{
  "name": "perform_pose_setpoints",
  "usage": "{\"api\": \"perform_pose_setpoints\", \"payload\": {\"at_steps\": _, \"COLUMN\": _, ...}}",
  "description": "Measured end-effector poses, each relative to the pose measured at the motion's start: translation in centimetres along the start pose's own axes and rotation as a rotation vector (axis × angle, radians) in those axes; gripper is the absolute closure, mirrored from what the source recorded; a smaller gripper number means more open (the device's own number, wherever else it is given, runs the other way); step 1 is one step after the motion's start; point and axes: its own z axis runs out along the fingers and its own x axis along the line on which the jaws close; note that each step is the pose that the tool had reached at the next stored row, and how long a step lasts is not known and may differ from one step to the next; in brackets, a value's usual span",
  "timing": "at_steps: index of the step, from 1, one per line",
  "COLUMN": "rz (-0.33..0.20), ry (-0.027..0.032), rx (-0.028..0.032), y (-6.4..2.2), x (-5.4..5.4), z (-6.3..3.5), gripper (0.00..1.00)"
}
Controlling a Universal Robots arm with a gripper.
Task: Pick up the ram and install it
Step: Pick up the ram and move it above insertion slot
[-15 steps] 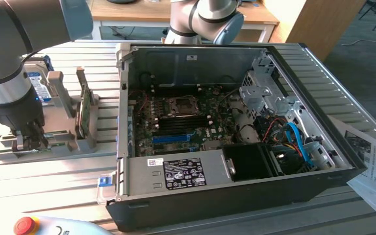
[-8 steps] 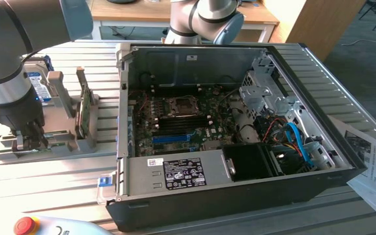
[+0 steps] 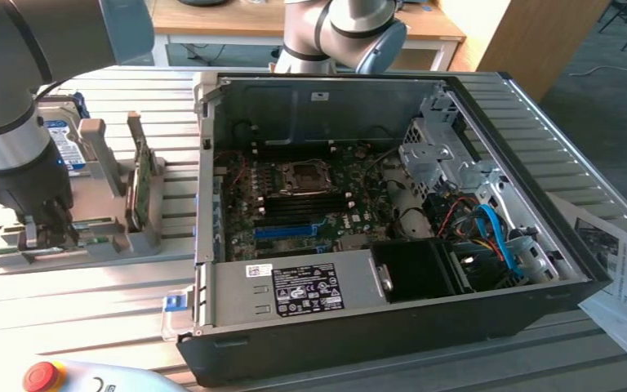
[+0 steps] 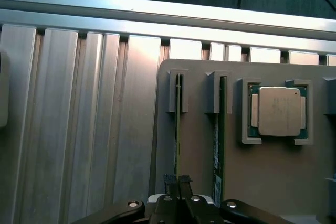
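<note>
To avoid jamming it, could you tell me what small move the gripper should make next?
Probably a straight lift: the gripper looks closed on the ram, which stands on edge in a guide slot of the grey holder, beside a second stick.

Looks like a robotics lab: slotted aluminium bench (image 3: 74, 302), opened PC case (image 3: 401, 347), red e-stop button (image 3: 43, 376), wooden desk (image 3: 226, 23) behind.

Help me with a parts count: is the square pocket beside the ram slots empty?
No, a processor with a pale metal lid lies in that pocket of the holder.
</note>
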Motion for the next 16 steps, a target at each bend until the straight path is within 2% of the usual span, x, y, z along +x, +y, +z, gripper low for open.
{"api": "perform_pose_setpoints", "payload": {"at_steps": 16, "rz": 0.0, "ry": -0.0001, "rx": 0.0, "y": 0.08, "x": 0.0, "z": -1.38, "gripper": 0.88}}
